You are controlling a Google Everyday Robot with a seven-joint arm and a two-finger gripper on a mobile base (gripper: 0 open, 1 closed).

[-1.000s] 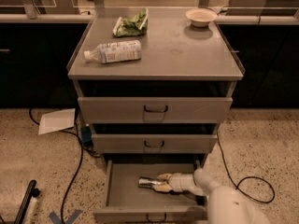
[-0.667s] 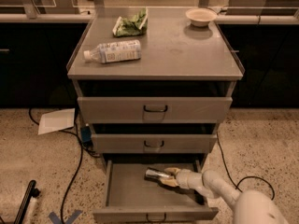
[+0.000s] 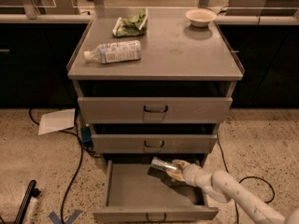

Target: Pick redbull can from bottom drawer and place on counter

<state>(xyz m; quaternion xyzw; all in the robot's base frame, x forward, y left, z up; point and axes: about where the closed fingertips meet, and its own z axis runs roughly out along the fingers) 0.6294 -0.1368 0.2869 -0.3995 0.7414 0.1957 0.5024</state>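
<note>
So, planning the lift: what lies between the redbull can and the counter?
Camera view: the middle drawer and top drawer lie between redbull can and counter. The end effector grips the can over the bottom drawer.

A bottle [image 3: 114, 52] lies on its side, with a green bag [image 3: 131, 26] and a white bowl [image 3: 200, 17] behind it. White paper [image 3: 57, 121] lies on the floor [image 3: 28, 171]. The gripper [image 3: 174, 170] holds the redbull can [image 3: 161, 164] low down.
</note>
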